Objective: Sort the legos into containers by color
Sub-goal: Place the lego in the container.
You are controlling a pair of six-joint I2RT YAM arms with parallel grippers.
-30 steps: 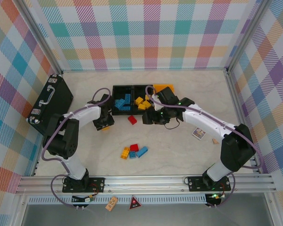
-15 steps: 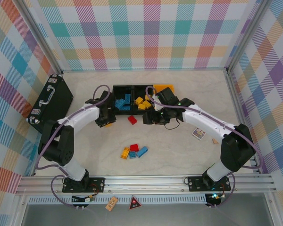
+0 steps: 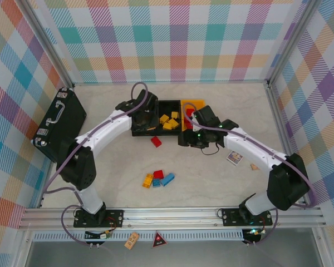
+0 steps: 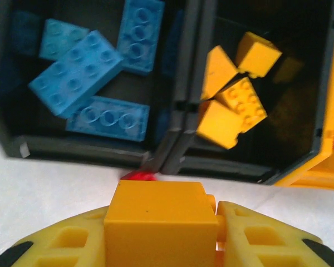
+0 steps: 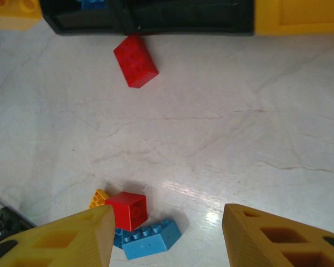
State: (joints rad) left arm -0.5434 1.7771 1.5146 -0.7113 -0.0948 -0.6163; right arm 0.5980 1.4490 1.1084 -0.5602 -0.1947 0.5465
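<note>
My left gripper point(image 4: 161, 225) is shut on a yellow-orange lego point(image 4: 160, 214) and hovers just in front of the two black containers. The left black container point(image 4: 22, 147) holds several blue legos point(image 4: 75, 72). The middle one point(image 4: 222, 167) holds several yellow legos point(image 4: 234, 108), and the yellow-orange container point(image 3: 192, 105) stands to its right. From above, the left gripper point(image 3: 140, 115) sits over the left black container. My right gripper point(image 5: 167, 233) is open with nothing between its fingers, above the table. A red lego point(image 5: 135, 61) lies near the containers. A red point(image 5: 127, 210), two blue point(image 5: 150, 239) and a yellow lego point(image 5: 98, 197) are clustered nearer.
A black briefcase point(image 3: 60, 119) with a handle lies at the left wall. A small printed card point(image 3: 234, 157) rests on the table in front of the right forearm. Plaid walls enclose three sides, and a metal rail point(image 3: 172, 214) runs along the front.
The left arm has swung up and to the right, from the table beside the containers to over them, carrying the yellow lego. The right gripper shifted slightly to the right.
</note>
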